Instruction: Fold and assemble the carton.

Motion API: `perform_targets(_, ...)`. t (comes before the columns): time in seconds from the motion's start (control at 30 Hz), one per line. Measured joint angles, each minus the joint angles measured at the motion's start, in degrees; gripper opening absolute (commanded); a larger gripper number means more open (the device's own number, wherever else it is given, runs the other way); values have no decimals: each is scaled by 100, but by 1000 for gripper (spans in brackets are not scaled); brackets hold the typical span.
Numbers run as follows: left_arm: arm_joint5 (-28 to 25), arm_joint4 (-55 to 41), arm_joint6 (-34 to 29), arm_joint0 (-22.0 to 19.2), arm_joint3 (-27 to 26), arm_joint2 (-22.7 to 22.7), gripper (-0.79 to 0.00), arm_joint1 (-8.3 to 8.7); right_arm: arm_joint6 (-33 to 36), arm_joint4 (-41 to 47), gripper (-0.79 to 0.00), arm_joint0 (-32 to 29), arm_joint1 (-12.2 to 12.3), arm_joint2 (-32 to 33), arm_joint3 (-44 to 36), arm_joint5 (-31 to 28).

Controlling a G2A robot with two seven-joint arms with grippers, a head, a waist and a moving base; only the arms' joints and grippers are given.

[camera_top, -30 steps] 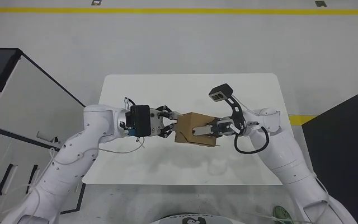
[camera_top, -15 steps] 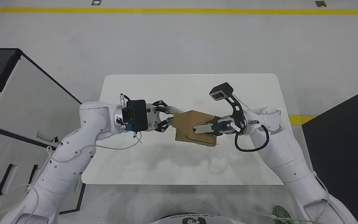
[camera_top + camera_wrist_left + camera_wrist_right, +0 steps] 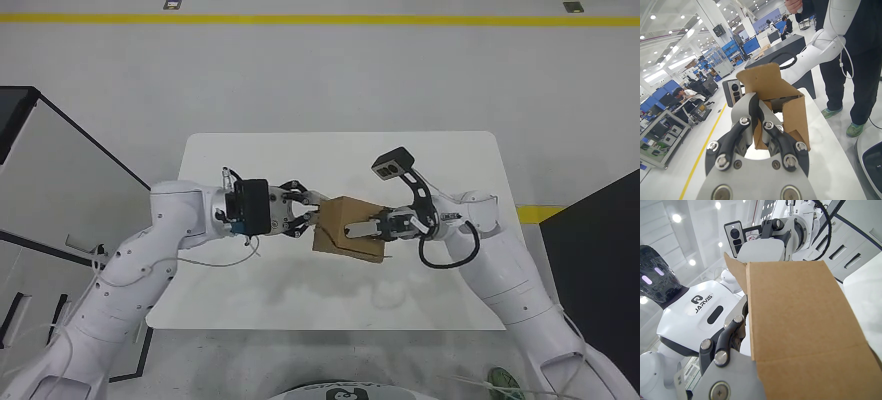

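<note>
A brown cardboard carton (image 3: 348, 228) is held above the middle of the white table (image 3: 440, 290), between both arms. My left gripper (image 3: 305, 220) is at the carton's left end. In the left wrist view it (image 3: 756, 106) is shut on a flap at the carton's (image 3: 793, 115) open end, and other flaps stand out loose around the opening. My right gripper (image 3: 366, 229) is shut on the carton's right end. In the right wrist view one finger (image 3: 743, 311) presses a side panel (image 3: 800, 313) that hides the other finger.
A dark framed cabinet (image 3: 40, 170) stands off the table's left side, and a black unit (image 3: 600, 240) stands at the right. Bare table surface lies around and below the carton. A person's legs (image 3: 848, 85) stand close to the table's edge.
My left gripper drew back a little to the left, then came back to the carton's left end and is now shut on the flap. The right arm and carton barely shifted.
</note>
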Motion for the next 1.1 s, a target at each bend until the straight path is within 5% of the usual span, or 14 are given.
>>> perform_targets(0.43,-33,-44,-22,188,-149,-569,-785,96,81,771,-785,-122,-36,275,259,82)
perform_targets(1.1,27,-221,-401,416,-585,-669,-785,115,-447,689,-785,-212,-77,315,312,284)
